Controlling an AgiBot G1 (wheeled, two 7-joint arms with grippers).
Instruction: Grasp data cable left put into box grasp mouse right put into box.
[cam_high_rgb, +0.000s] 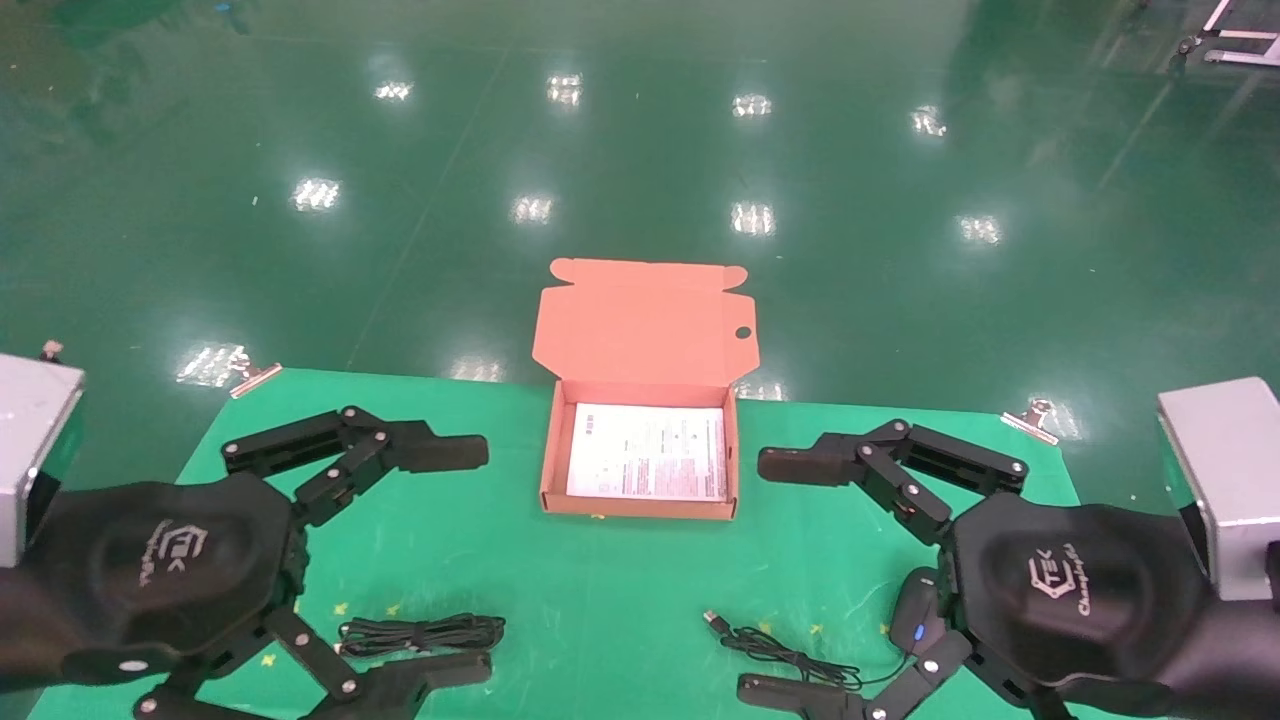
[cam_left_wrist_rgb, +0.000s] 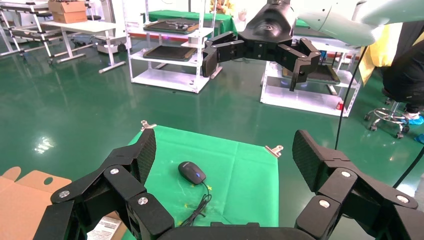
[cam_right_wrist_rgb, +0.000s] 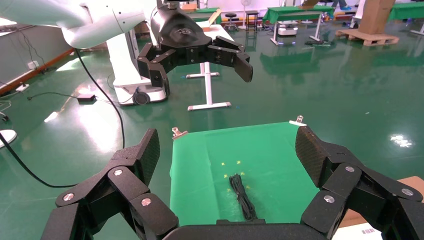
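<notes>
**Q:** Two pincers are in view; how do they stand?

**A:** Both are spread wide and hold nothing. The left pincer (cam_high_rgb: 455, 560) hovers over the left part of the green table (cam_high_rgb: 600, 590), the right pincer (cam_high_rgb: 790, 575) over the right part, fingertips pointing toward each other across the middle.

**Q:** How many task items are there, and where?

**A:** Three, one of each. One data cable (cam_high_rgb: 420, 633), a slim black bundle, lies on the table below the left pincer, between its two fingers in the head view, just beside the nearer one. One mouse (cam_high_rgb: 915, 610), black with a small blue light, lies below the right pincer, partly hidden by it; its thin cord (cam_high_rgb: 790, 650) trails toward the centre and ends in a USB plug (cam_high_rgb: 713, 619). One box (cam_high_rgb: 640, 505) sits open between the two pincers, beyond their fingertips, lid flap up, with one white printed sheet (cam_high_rgb: 648, 452) inside.

**Q:** Anything else?

**A:** Two metal clips (cam_high_rgb: 252, 374) pin the table's far corners.
</notes>
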